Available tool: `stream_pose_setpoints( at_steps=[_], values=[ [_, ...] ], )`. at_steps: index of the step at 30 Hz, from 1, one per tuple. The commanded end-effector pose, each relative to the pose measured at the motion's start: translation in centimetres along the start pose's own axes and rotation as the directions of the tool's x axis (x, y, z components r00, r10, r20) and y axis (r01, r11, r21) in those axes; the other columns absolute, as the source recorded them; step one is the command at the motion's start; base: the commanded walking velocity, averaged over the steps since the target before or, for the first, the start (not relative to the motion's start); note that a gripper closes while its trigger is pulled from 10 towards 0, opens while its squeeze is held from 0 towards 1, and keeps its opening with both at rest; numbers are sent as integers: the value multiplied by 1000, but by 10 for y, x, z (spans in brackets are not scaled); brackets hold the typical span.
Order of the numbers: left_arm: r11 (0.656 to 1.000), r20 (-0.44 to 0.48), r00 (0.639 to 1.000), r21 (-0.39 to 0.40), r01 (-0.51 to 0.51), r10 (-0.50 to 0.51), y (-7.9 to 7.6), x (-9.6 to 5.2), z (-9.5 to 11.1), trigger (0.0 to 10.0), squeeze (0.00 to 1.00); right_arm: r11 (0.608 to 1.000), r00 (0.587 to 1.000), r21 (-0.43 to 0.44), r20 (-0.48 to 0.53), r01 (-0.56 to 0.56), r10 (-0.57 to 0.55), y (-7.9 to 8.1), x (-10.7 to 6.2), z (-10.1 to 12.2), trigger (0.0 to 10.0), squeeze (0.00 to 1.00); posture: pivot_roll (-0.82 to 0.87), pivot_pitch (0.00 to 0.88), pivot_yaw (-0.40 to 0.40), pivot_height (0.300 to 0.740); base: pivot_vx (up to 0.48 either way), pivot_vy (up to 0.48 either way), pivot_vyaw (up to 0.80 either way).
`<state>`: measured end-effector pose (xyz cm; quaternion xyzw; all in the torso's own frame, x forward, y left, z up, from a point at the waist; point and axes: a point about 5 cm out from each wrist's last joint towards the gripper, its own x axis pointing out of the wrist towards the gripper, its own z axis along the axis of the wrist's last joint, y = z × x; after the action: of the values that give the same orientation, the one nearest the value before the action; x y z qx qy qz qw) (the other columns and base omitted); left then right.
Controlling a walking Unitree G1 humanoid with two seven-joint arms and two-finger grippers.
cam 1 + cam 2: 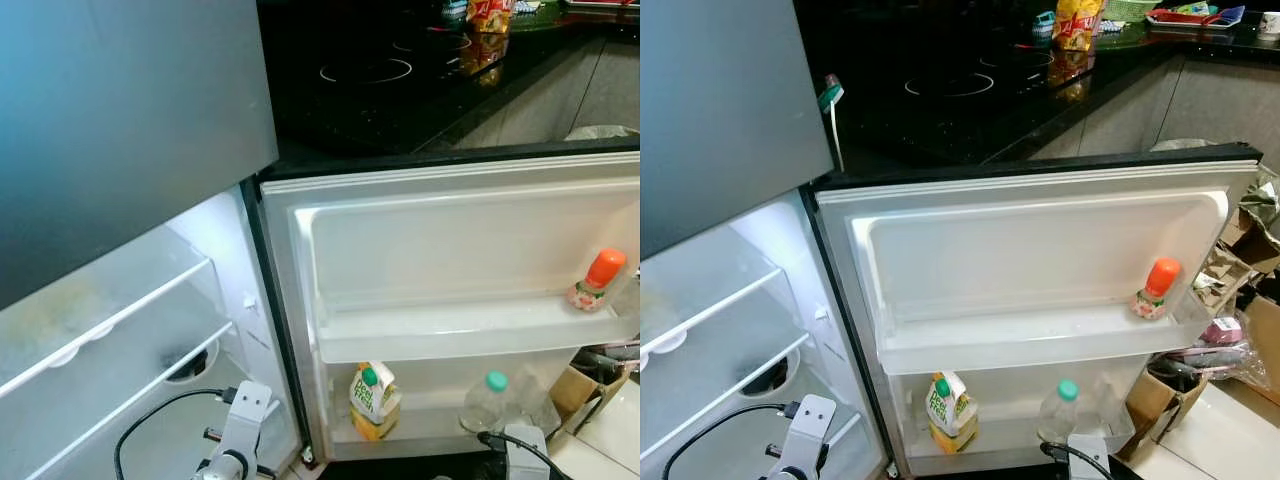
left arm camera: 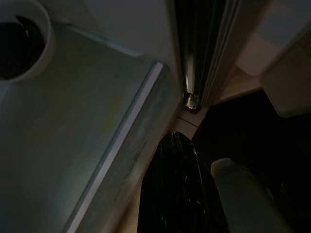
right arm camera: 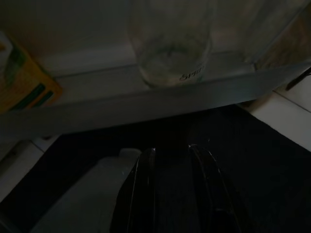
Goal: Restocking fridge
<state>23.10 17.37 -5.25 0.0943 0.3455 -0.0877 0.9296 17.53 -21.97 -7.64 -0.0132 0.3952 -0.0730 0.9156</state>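
The fridge stands open, its lit inside [image 1: 110,340] on the left with a white bowl holding something dark on a glass shelf. The open door's upper shelf [image 1: 450,335] carries an orange-capped bottle [image 1: 598,280]. On the lower door shelf stand a yellow-green juice carton [image 1: 373,400] and a clear bottle with a green cap [image 1: 492,400]. My right gripper [image 3: 171,194] hangs low just in front of that lower shelf, open with nothing between its fingers, facing the clear bottle [image 3: 170,53]. My left gripper [image 2: 177,194] is low by the fridge's bottom hinge [image 2: 192,99], fingers lying together.
The grey freezer door [image 1: 120,120] overhangs the top left. A black cooktop counter [image 1: 400,80] with a snack bag [image 1: 490,15] lies behind the door. Cardboard boxes and bags [image 1: 1240,250] crowd the floor at the right, beyond the door's edge.
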Motion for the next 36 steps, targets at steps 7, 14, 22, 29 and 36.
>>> stream_pose_setpoints(
  at_steps=[7, 14, 22, 29, 36],
  values=[
    [1000, 5, 1000, 3, 10, -10, -4, 1, 1, 10000, 0, 1000, 999, -24, 44, -3, 4, 3, 2, 10, 10000, 0, -73, 30, 41, 681, 0, 0, 0],
    [1000, -1, 1000, -5, 4, -4, -4, -1, -4, 10000, 0, 999, 999, -36, 49, -17, 19, 4, 2, 11, 10000, 0, -72, 26, 33, 681, 0, 0, 0],
    [1000, -1, 1000, -17, 3, -3, -4, -1, -5, 10000, 0, 999, 998, -35, 59, -25, 27, 4, 2, 12, 10000, 0, -76, 19, 31, 681, 0, 0, 0],
    [1000, 9, 1000, -12, 8, -8, -5, -1, -2, 10000, 0, 999, 998, -38, 58, -19, 21, 2, 2, 11, 10000, 0, -79, 10, 32, 681, 0, 0, 0],
    [1000, 17, 1000, -9, 15, -15, -4, 0, -1, 10000, 0, 999, 996, -9, 78, -42, 43, 3, 1, 12, 10000, 0, -79, 6, 38, 681, 0, 0, 0]
  ],
)
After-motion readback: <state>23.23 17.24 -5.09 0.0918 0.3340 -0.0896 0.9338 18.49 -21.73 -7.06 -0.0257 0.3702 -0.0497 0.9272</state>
